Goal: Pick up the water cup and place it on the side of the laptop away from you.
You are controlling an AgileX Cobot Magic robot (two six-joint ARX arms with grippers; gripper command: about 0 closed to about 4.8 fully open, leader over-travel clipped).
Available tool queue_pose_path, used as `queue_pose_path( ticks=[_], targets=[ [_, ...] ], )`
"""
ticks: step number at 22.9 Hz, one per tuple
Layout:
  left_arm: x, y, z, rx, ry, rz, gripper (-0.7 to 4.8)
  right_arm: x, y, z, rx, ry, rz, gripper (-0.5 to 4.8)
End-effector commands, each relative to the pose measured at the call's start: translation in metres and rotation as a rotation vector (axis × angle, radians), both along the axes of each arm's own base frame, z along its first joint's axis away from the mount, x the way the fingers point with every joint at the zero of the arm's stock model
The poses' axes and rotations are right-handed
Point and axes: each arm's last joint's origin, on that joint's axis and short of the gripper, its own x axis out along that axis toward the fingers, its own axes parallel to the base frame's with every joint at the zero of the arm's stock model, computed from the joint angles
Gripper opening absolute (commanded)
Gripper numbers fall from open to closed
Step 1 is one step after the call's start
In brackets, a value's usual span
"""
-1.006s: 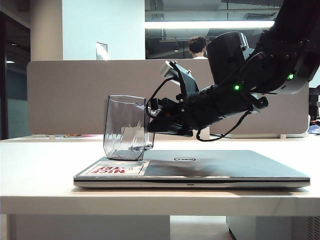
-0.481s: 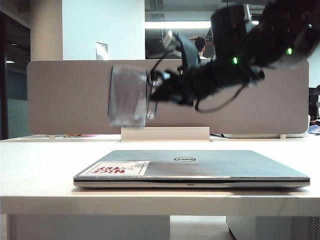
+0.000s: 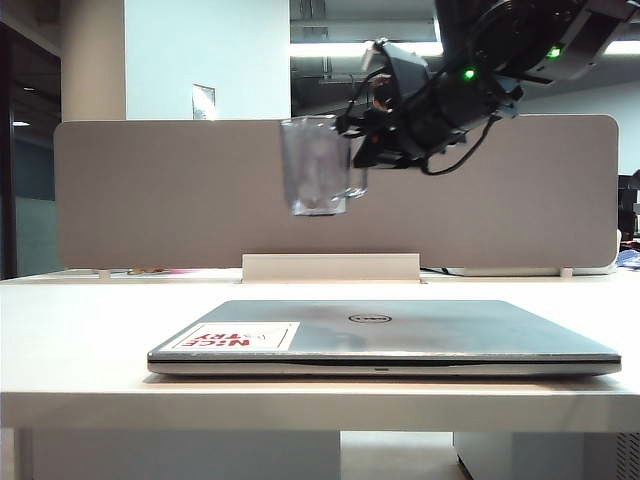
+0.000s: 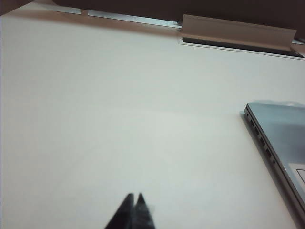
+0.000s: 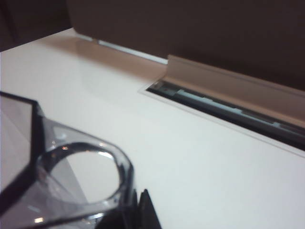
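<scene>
Right gripper (image 3: pixel 352 150) fingers clamped on water cup (image 3: pixel 314 166) handle, high above laptop (image 3: pixel 385 336). Left gripper (image 4: pixel 134 210) fingers closed, empty, above counter (image 4: pixel 119 119) beside laptop.

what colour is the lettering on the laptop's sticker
Red, on a white sticker on the laptop lid; clearest in the exterior view.
</scene>
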Motion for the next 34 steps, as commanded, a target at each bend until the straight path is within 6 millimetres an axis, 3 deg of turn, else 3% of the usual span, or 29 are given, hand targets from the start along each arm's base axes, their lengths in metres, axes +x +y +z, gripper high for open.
queue_pose_path(
  ticks=[1,7,12,22,34],
  targets=[
    [0.000,0.000,0.000,-0.003,0.002,0.000,-0.06,0.015,-0.037,0.005,0.007,-0.025,-0.068,-0.07],
    [0.000,0.000,0.000,-0.003,0.004,0.000,-0.06,0.027,-0.080,-0.002,0.034,0.003,0.003,-0.07],
    [0.000,0.000,0.000,-0.002,0.009,0.001,-0.06,0.036,-0.099,-0.017,0.024,0.022,-0.009,-0.07],
    [0.000,0.000,0.000,-0.003,0.010,0.001,-0.06,0.062,-0.093,-0.064,0.021,-0.054,0.017,-0.07],
    [0.000,0.000,-0.001,-0.003,0.023,0.001,-0.06,0.098,-0.088,-0.073,0.002,-0.042,0.038,-0.06]
  ],
)
